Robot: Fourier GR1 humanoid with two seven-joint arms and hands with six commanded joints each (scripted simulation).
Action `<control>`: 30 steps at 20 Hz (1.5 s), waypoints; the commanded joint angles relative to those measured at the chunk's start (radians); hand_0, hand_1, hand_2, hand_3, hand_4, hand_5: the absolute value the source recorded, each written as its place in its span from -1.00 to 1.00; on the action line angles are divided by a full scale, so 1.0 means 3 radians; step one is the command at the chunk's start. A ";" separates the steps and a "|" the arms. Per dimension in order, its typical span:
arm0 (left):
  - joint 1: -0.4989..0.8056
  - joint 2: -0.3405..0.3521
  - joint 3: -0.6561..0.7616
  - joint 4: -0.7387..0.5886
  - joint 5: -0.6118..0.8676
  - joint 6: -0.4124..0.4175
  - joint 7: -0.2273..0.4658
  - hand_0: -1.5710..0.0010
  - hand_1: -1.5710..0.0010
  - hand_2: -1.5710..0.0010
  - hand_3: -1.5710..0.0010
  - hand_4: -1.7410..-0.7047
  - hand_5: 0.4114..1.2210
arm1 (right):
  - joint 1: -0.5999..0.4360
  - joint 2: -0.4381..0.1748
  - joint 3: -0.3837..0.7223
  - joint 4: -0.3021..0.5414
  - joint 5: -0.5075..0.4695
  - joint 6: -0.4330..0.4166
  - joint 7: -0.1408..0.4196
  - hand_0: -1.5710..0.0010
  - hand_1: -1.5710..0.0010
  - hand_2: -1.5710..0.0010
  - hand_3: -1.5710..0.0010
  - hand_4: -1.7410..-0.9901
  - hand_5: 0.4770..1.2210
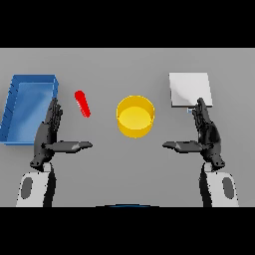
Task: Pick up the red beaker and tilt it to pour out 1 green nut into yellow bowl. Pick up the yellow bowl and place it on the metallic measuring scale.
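Two hands open and idle near the table edge, nothing picked up yet.

Nearest: left hand [48, 134] and right hand [206, 133], both wide with straight fingers and thumbs pointing inward, holding nothing. Further out, yellow bowl [135, 116] sits upright between them. Red beaker [82, 103] stands just beyond the left hand's thumb, near the blue bin [27, 107] on the far left. Metallic measuring scale [190, 89] lies just past the right hand's fingertips. Can't see any green nut from here. Risks, as I judge them: beaker is slim, so a loose grasp could knock it over or toward the bin; over-tilting could dump more than one nut; the right hand's fingertips sit close to the scale and could nudge it.
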 commanded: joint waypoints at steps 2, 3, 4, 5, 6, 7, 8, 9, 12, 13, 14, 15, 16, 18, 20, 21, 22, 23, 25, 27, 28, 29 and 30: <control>0.0011 0.0003 0.0000 -0.0008 0.0004 -0.0002 -0.0006 1.00 1.00 1.00 1.00 0.16 -0.39 | -0.0004 0.0008 0.0007 0.0002 0.0005 -0.0008 0.0001 1.00 1.00 1.00 1.00 0.78 -0.73; 0.0019 0.0006 -0.0001 -0.0014 0.0006 -0.0005 -0.0009 1.00 1.00 1.00 1.00 0.16 -0.39 | -0.0007 0.0014 0.0012 0.0004 0.0010 -0.0012 0.0003 1.00 1.00 1.00 1.00 0.78 -0.73; 0.0028 0.0008 -0.0001 -0.0020 0.0008 -0.0009 -0.0012 1.00 1.00 1.00 1.00 0.16 -0.39 | -0.0010 0.0020 0.0016 0.0006 0.0016 -0.0017 0.0004 1.00 1.00 1.00 1.00 0.78 -0.73; 0.0038 0.0010 -0.0002 -0.0028 0.0010 -0.0012 -0.0014 1.00 1.00 1.00 1.00 0.16 -0.39 | -0.0013 0.0026 0.0021 0.0008 0.0023 -0.0023 0.0006 1.00 1.00 1.00 1.00 0.78 -0.73; 0.0028 0.0016 0.0004 -0.0024 0.0020 -0.0017 0.0012 1.00 1.00 1.00 1.00 0.16 -0.39 | -0.0027 0.0041 0.0031 0.0028 0.0038 -0.0031 0.0000 1.00 1.00 1.00 1.00 0.78 -0.73; 0.0176 0.0118 -0.0146 -0.0241 -0.0157 -0.0057 -0.0079 1.00 1.00 1.00 1.00 0.16 -0.39 | 0.0087 -0.0109 0.0174 -0.0111 0.0410 -0.0127 -0.0237 1.00 1.00 1.00 1.00 0.78 -0.73; 0.0310 0.0159 -0.0260 -0.0407 -0.0290 -0.0066 -0.0142 1.00 1.00 1.00 1.00 0.15 -0.39 | 0.0155 -0.0176 0.0279 -0.0203 0.0641 -0.0182 -0.0346 1.00 1.00 1.00 1.00 0.78 -0.73; 0.0384 0.0202 -0.0317 -0.0521 -0.0354 -0.0081 -0.0085 1.00 1.00 1.00 1.00 0.15 -0.39 | 0.0202 -0.0205 0.0355 -0.0309 0.0804 -0.0235 -0.0379 1.00 1.00 1.00 1.00 0.80 -0.73; 0.0475 0.0266 -0.0394 -0.0698 -0.0417 -0.0120 0.0093 1.00 1.00 1.00 1.00 0.17 -0.39 | 0.0266 -0.0223 0.0435 -0.0436 0.0945 -0.0255 -0.0278 1.00 1.00 1.00 1.00 0.75 -0.71; 0.0463 0.0233 -0.0435 -0.0665 -0.0449 -0.0119 0.0179 1.00 1.00 1.00 1.00 0.16 -0.40 | 0.0252 -0.0193 0.0448 -0.0408 0.0907 -0.0224 -0.0261 1.00 1.00 1.00 1.00 0.70 -0.69; 0.0462 0.0258 -0.0422 -0.0693 -0.0436 -0.0133 0.0173 1.00 1.00 1.00 1.00 0.16 -0.40 | 0.0269 -0.0227 0.0438 -0.0427 0.0888 -0.0189 -0.0258 1.00 1.00 1.00 1.00 0.66 -0.67; 0.0399 0.0259 -0.0417 -0.0645 -0.0453 -0.0121 0.0249 1.00 1.00 1.00 1.00 0.17 -0.41 | 0.0300 -0.0252 0.0425 -0.0451 0.0855 -0.0160 -0.0310 1.00 1.00 1.00 1.00 0.62 -0.65; 0.0338 0.0254 -0.0403 -0.0592 -0.0440 -0.0126 0.0281 1.00 1.00 1.00 1.00 0.17 -0.41 | 0.0258 -0.0242 0.0424 -0.0442 0.0840 -0.0151 -0.0260 1.00 1.00 1.00 1.00 0.58 -0.63; 0.0211 0.0263 -0.0360 -0.0397 -0.0440 -0.0133 0.0296 1.00 1.00 1.00 1.00 0.17 -0.42 | 0.0289 -0.0191 0.0462 -0.0438 0.0782 -0.0095 -0.0304 1.00 1.00 1.00 1.00 0.49 -0.60; 0.0040 0.0252 -0.0296 -0.0149 -0.0428 -0.0122 0.0321 1.00 1.00 1.00 1.00 0.13 -0.42 | 0.0247 -0.0178 0.0446 -0.0412 0.0740 -0.0076 -0.0282 1.00 1.00 1.00 1.00 0.45 -0.60; -0.0095 0.0252 -0.0247 0.0019 -0.0411 -0.0126 0.0280 1.00 1.00 1.00 1.00 0.10 -0.42 | 0.0234 -0.0220 0.0393 -0.0381 0.0691 -0.0054 -0.0305 1.00 1.00 1.00 1.00 0.42 -0.60; -0.0203 0.0253 -0.0206 0.0159 -0.0402 -0.0123 0.0231 1.00 1.00 1.00 1.00 0.09 -0.41 | 0.0224 -0.0223 0.0397 -0.0403 0.0683 -0.0045 -0.0309 1.00 1.00 1.00 1.00 0.40 -0.59; -0.0309 0.0254 -0.0196 0.0313 -0.0439 -0.0114 0.0203 1.00 1.00 1.00 1.00 0.09 -0.42 | 0.0196 -0.0222 0.0384 -0.0384 0.0664 -0.0038 -0.0295 1.00 1.00 1.00 1.00 0.39 -0.60; -0.0483 0.0260 -0.0157 0.0564 -0.0460 -0.0116 0.0133 1.00 1.00 1.00 1.00 0.09 -0.44 | 0.0246 -0.0195 0.0409 -0.0396 0.0670 -0.0037 -0.0346 1.00 1.00 1.00 1.00 0.37 -0.60; -0.0705 0.0264 -0.0094 0.0847 -0.0457 -0.0118 0.0041 1.00 1.00 1.00 1.00 0.08 -0.44 | 0.0248 -0.0209 0.0378 -0.0388 0.0642 -0.0032 -0.0312 1.00 1.00 1.00 1.00 0.36 -0.60; -0.0785 0.0284 -0.0064 0.0932 -0.0444 -0.0136 -0.0027 1.00 1.00 1.00 1.00 0.08 -0.44 | 0.0266 -0.0230 0.0379 -0.0412 0.0655 -0.0032 -0.0351 1.00 1.00 1.00 1.00 0.37 -0.60; -0.0833 0.0273 -0.0076 0.0989 -0.0461 -0.0138 -0.0087 1.00 1.00 1.00 1.00 0.07 -0.43 | 0.0245 -0.0252 0.0375 -0.0413 0.0662 -0.0024 -0.0333 1.00 1.00 1.00 1.00 0.38 -0.60; -0.0902 0.0257 -0.0068 0.1060 -0.0463 -0.0133 -0.0094 1.00 1.00 1.00 1.00 0.05 -0.42 | 0.0254 -0.0258 0.0373 -0.0423 0.0657 -0.0019 -0.0327 1.00 1.00 1.00 1.00 0.39 -0.60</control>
